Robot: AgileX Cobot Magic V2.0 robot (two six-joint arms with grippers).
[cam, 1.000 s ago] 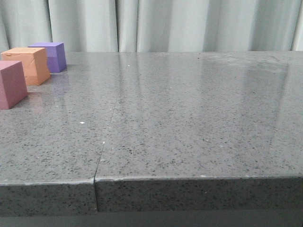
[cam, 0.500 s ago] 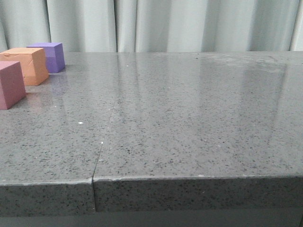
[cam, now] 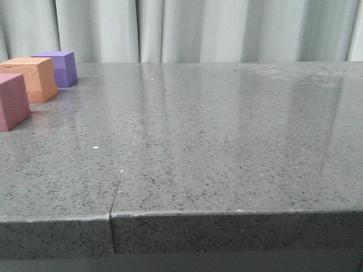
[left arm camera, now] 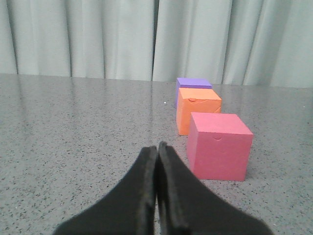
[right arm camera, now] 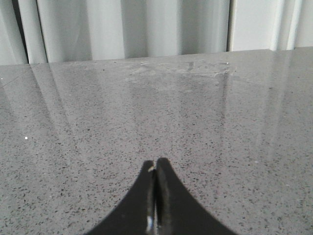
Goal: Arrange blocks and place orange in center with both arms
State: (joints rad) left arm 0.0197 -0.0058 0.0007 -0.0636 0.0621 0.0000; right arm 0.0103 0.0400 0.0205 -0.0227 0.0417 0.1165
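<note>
Three blocks stand in a row at the far left of the grey table: the purple cube (cam: 58,68) farthest back, the orange cube (cam: 31,78) in the middle and the pink-red cube (cam: 12,101) nearest. The left wrist view shows the same row, pink-red cube (left arm camera: 219,146) closest, orange cube (left arm camera: 197,109) behind it, purple cube (left arm camera: 191,83) last. My left gripper (left arm camera: 157,147) is shut and empty, a little short of the pink-red cube and to its side. My right gripper (right arm camera: 155,163) is shut and empty over bare table. Neither gripper shows in the front view.
The speckled grey table (cam: 227,141) has a seam (cam: 127,153) running from front to back left of centre. Its front edge is close to the camera. Pale curtains (cam: 198,28) hang behind the table's far edge.
The whole front view has shifted slightly, so the three blocks sit a touch further left in it. Nothing was gripped or let go.
</note>
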